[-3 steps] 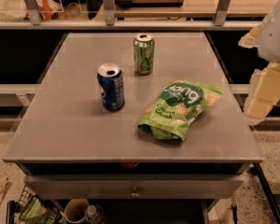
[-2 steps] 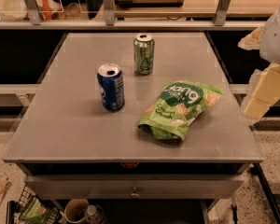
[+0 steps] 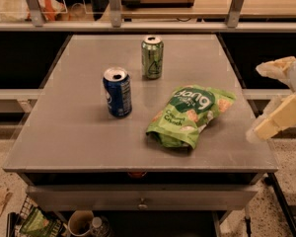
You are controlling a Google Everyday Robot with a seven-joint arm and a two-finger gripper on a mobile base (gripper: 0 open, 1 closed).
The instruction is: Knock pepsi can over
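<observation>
The pepsi can (image 3: 117, 92), dark blue with a silver top, stands upright on the grey table (image 3: 74, 132), left of centre. My gripper (image 3: 260, 101) is at the right edge of the view, beyond the table's right side, far from the can. Its two cream fingers (image 3: 281, 118) are spread apart with nothing between them.
A green can (image 3: 152, 57) stands upright behind and to the right of the pepsi can. A green snack bag (image 3: 191, 113) lies flat between the pepsi can and my gripper. A shelf rail (image 3: 138, 26) runs behind the table. A drawer front (image 3: 143, 196) sits below the table's near edge.
My gripper has moved lower in the view, beside the table's right edge. The cans and the bag have not moved.
</observation>
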